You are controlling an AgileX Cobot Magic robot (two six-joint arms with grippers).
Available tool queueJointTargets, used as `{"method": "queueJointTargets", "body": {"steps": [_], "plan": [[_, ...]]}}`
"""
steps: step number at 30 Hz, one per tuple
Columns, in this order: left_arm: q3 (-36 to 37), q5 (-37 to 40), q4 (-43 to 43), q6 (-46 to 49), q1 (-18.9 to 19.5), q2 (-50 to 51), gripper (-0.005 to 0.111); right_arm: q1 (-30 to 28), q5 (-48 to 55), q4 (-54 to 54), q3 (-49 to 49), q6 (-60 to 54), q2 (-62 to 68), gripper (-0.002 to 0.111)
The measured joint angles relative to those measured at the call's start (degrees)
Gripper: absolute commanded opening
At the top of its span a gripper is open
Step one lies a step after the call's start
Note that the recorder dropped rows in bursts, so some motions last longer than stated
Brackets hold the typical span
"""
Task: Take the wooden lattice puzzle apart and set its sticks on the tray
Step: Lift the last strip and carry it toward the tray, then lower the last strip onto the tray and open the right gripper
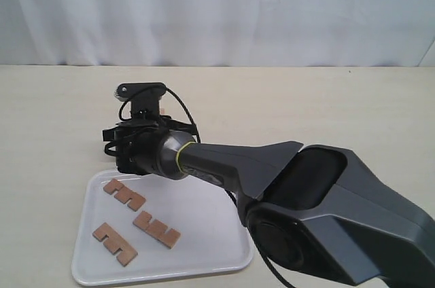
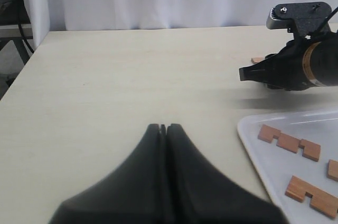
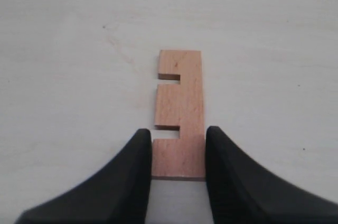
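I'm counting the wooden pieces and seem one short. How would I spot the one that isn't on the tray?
Find the white tray with three notched sticks. Just past its far edge, on the table, lies the fourth stick, the only one off the tray and pinched at one end by the right gripper.

ext: loose stick (image 3: pixel 179 113) hid by R pincer (image 1: pixel 124 149) | L wrist: tray (image 2: pixel 274 166) + edge stick (image 2: pixel 333 170) cut off

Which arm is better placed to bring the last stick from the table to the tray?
The right. The right gripper has its fingers against both long edges of the fourth stick on the table, beside the tray. The left gripper is shut, empty and farther away.
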Motion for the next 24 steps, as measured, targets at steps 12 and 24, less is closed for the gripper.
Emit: {"method": "queueJointTargets", "body": {"steps": [12, 24], "plan": [[0.0, 0.0, 0.0, 0.0, 0.0, 0.0, 0.0, 1.6, 4.3, 5.8, 0.1, -17.2, -7.9, 0.005], [0.0, 0.0, 0.0, 0.0, 0.0, 0.0, 0.0, 2.3, 1.5, 20.8, 12.5, -50.2, -19.4, 0.005]]}}
